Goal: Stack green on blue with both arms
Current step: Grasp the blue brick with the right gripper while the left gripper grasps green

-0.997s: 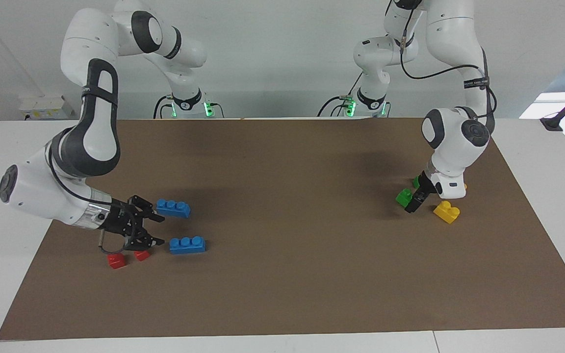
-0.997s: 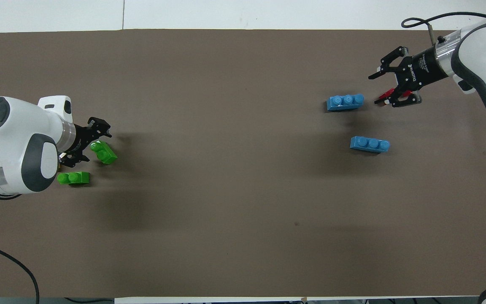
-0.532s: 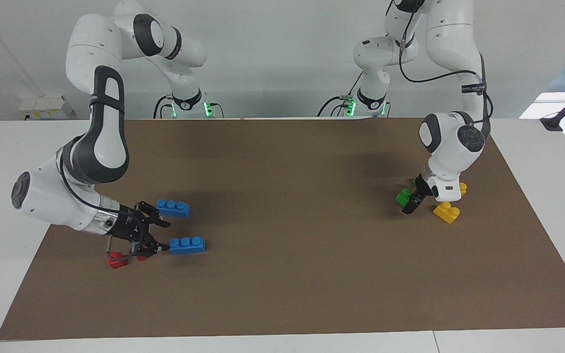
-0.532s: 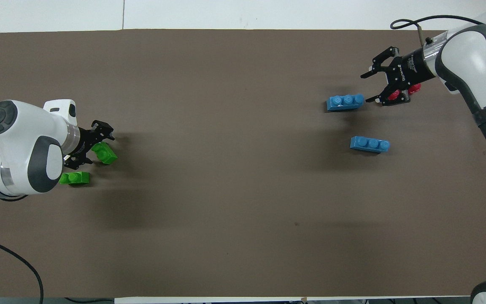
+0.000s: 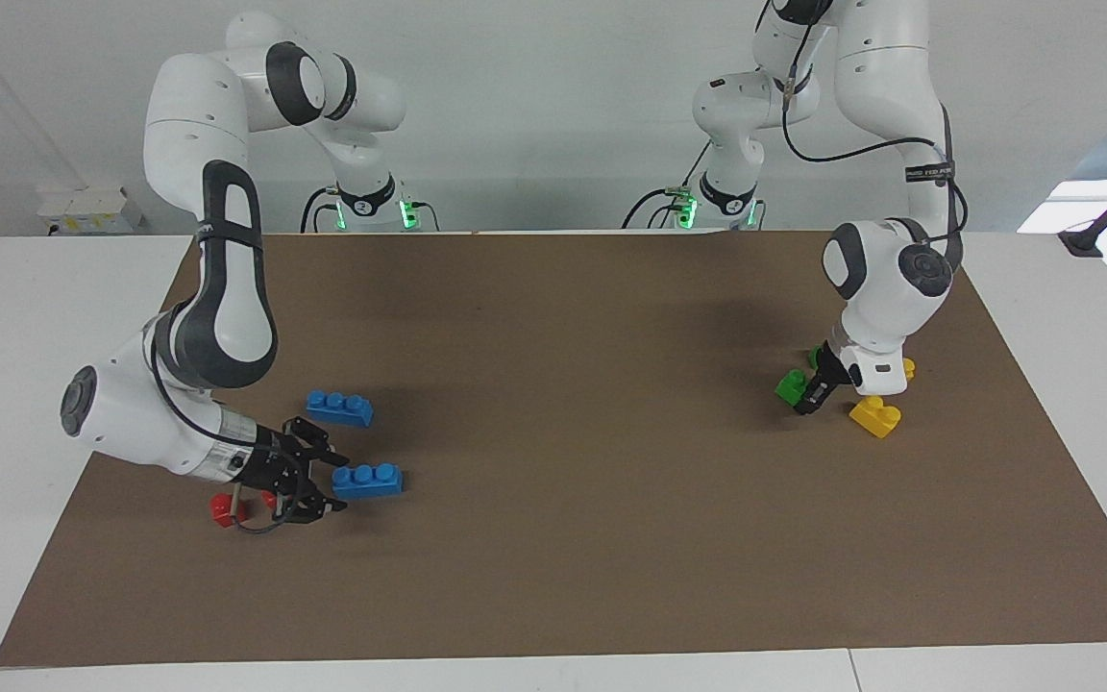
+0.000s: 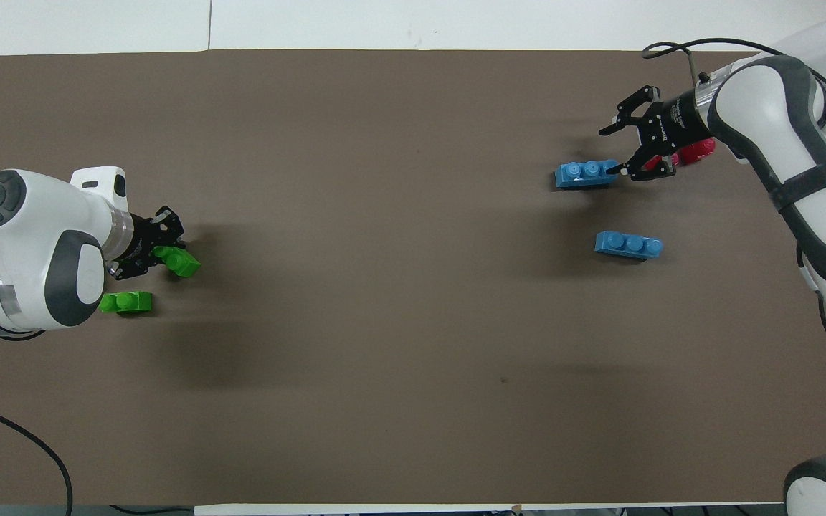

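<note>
Two blue three-stud bricks lie toward the right arm's end of the table, one farther from the robots than the other. My right gripper is open and low, with its mouth at the end of the farther blue brick. Two green bricks lie toward the left arm's end. My left gripper is closing and low, straddling one green brick. The other green brick lies nearer the robots, mostly hidden by the arm in the facing view.
Two small red bricks lie under the right wrist. Two yellow bricks lie beside the left gripper, one half hidden by the arm. A brown mat covers the table.
My right gripper has moved off the red bricks up to the end of the farther blue brick. My left gripper has come lower around the green brick. No brick has moved.
</note>
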You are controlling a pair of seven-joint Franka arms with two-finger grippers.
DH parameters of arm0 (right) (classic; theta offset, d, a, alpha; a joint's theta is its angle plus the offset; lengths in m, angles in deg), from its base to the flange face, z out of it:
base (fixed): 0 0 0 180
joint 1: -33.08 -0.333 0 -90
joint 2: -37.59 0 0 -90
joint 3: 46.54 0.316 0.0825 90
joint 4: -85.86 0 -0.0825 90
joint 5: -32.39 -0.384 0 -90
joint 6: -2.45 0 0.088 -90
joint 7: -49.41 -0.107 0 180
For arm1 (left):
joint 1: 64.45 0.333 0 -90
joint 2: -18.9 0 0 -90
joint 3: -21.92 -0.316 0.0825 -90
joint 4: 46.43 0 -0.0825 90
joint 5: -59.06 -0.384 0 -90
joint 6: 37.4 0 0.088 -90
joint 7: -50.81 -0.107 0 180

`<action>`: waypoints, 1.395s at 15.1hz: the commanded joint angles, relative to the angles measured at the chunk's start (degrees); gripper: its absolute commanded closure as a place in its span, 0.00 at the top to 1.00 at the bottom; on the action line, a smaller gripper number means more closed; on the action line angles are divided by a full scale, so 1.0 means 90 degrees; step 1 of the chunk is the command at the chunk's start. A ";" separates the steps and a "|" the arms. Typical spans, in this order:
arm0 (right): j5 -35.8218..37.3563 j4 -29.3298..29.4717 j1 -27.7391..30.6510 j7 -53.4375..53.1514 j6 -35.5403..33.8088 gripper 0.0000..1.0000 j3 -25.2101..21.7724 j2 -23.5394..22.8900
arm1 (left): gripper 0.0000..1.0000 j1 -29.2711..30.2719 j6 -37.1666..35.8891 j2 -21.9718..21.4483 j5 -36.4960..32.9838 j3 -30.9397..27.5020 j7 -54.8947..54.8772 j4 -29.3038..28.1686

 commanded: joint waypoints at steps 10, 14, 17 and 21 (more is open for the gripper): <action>-0.0079 -0.0477 0.0053 0.0120 0.0033 0.79 0.0019 0.0129 | 0.00 -0.0418 -0.1861 -0.0241 0.0027 0.0097 0.0913 0.1539; -0.0089 -0.0506 0.0122 0.0198 -0.0046 0.79 0.0019 0.0139 | 0.00 -0.1004 -0.2614 -0.0436 0.0027 0.0107 0.1977 0.2097; -0.0099 -0.0837 0.0132 0.0364 0.0139 0.79 0.0009 0.0256 | 0.00 -0.1453 -0.2791 -0.0417 0.0036 0.0117 0.3150 0.2546; -0.0109 -0.1043 0.0141 0.0374 0.0276 0.75 0.0009 0.0324 | 0.00 -0.1766 -0.3064 -0.0426 0.0095 0.0146 0.4349 0.2908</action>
